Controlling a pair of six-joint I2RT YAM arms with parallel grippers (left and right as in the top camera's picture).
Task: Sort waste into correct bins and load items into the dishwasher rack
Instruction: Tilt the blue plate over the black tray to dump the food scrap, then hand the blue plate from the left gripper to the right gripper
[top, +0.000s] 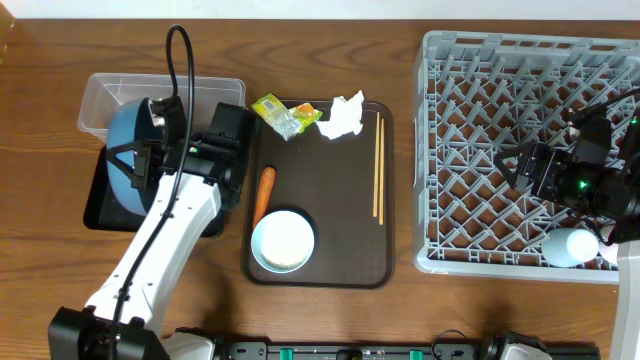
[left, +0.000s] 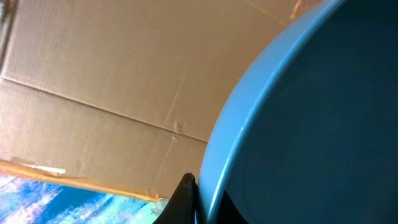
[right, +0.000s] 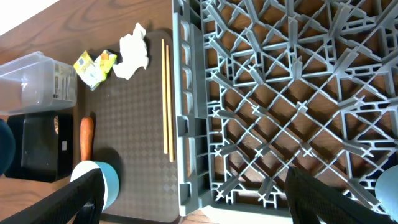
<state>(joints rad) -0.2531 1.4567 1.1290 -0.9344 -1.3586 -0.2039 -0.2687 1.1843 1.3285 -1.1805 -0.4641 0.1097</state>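
My left gripper (top: 138, 165) is shut on the rim of the large light-blue plate (top: 124, 135) and holds it on edge above the black tray (top: 100, 215) and the clear tub (top: 100, 95). In the left wrist view the plate (left: 311, 124) fills the right side, pinched between the fingers (left: 202, 194). My right gripper (top: 512, 170) is open and empty over the grey dishwasher rack (top: 470, 60); it shows open in the right wrist view (right: 196, 199). A brown serving tray (top: 330, 260) holds the wrapper (top: 283, 115), tissue (top: 342, 117), chopsticks (top: 378, 165), carrot (top: 264, 192) and white bowl (top: 283, 241).
A pale cup (top: 570, 247) lies in the rack's front right corner. The right wrist view shows the rack (right: 280, 93), chopsticks (right: 166, 99), tissue (right: 132, 53), wrapper (right: 93, 65), carrot (right: 86, 138), tub (right: 31, 81) and black tray (right: 40, 146). Cardboard (left: 93, 81) shows behind the plate.
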